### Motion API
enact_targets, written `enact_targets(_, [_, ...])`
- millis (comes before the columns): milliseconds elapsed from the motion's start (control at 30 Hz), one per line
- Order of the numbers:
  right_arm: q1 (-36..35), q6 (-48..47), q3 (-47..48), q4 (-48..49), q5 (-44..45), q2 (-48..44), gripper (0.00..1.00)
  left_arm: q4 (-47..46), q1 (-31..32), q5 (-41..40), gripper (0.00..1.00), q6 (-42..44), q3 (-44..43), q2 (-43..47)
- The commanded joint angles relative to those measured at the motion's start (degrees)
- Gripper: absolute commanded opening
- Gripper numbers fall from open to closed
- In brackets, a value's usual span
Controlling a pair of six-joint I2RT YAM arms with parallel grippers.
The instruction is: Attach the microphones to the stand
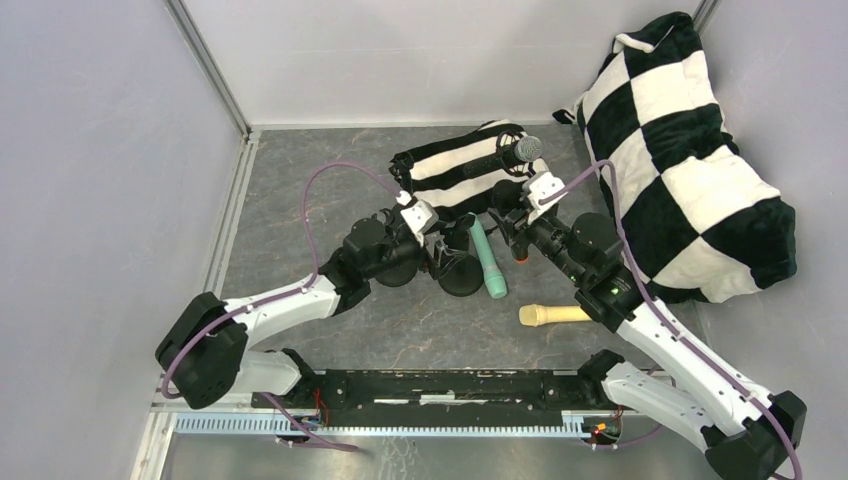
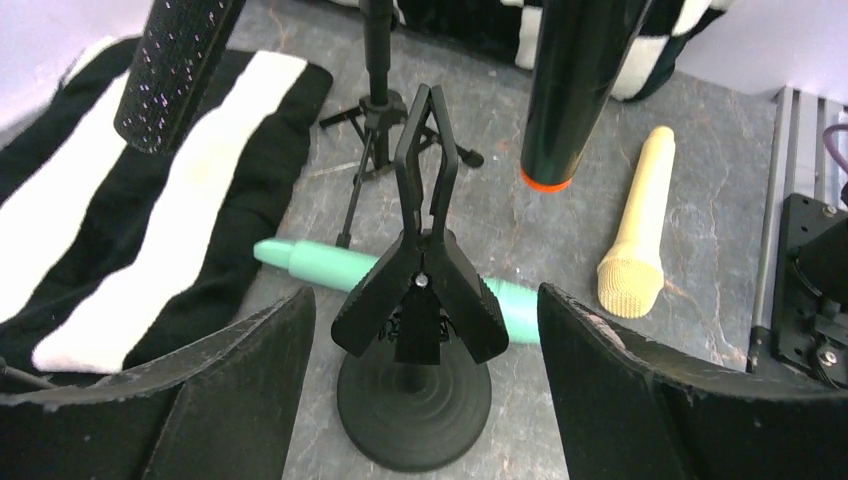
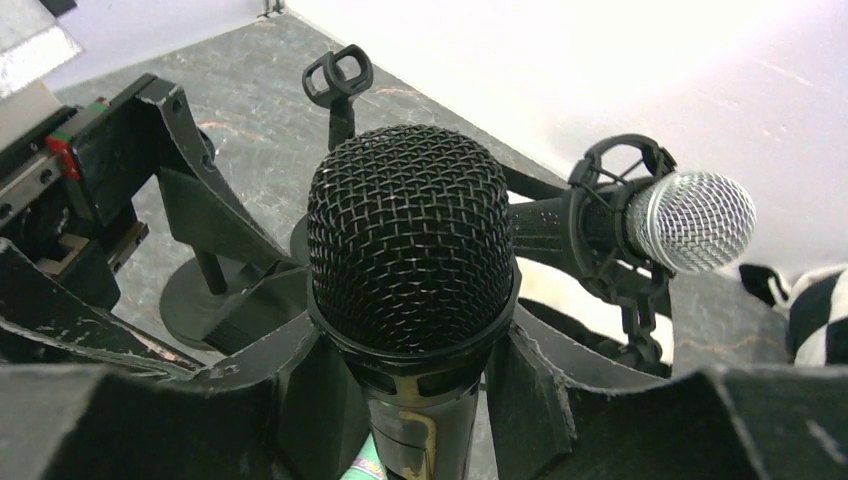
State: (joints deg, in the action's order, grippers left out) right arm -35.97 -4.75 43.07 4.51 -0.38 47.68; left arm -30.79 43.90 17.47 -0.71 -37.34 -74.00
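bare table (image 1: 430, 335) by cream microphone (image 1: 555, 315); clip stand (image 1: 461, 272), striped cloth (image 1: 450, 168) crowd beyond.

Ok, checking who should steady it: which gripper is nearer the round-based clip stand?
Left. The left gripper is open with a finger on either side of the clip stand; the right gripper holds the black microphone farther back, to the stand's right.

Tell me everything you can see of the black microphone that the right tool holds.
The black microphone has a dark round mesh head, a glossy black handle and an orange ring at its tail. The right tool is shut on the handle below the head. The microphone hangs nearly upright, tail down, seemingly clear of the table.
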Motion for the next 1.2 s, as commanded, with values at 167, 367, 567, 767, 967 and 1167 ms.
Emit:
enact_targets(167, [-0.04,-12.79,3.12,11.42,-9.27,2.70,0.00,-32.63,0.31,-1.46,0.86,-2.31,8.75,-3.49])
enact_targets(367, [-0.02,-16.58,6.62,10.80,-14.65,6.10,0.00,-38.94,0.31,-3.41,0.80,-4.39,10.14,-6.85])
enact_targets(567, [-0.07,-21.46,10.85,8.25,-18.55,10.28,0.00,-40.09,0.29,-2.74,0.86,-6.17,9.56,-8.44])
enact_targets(767, [-0.68,-24.49,14.88,3.73,-19.02,14.19,0.00,-39.37,0.31,-2.42,0.85,-5.41,9.76,-8.62])
enact_targets(967, [-2.85,-26.85,17.34,-0.36,-16.63,16.77,0.00,-39.50,0.31,-1.73,0.87,-5.08,9.37,-10.03])
enact_targets(1167, [-4.84,-27.57,17.62,-1.43,-14.61,17.76,0.00,-38.76,0.31,-1.75,0.72,-4.48,8.46,-10.71])
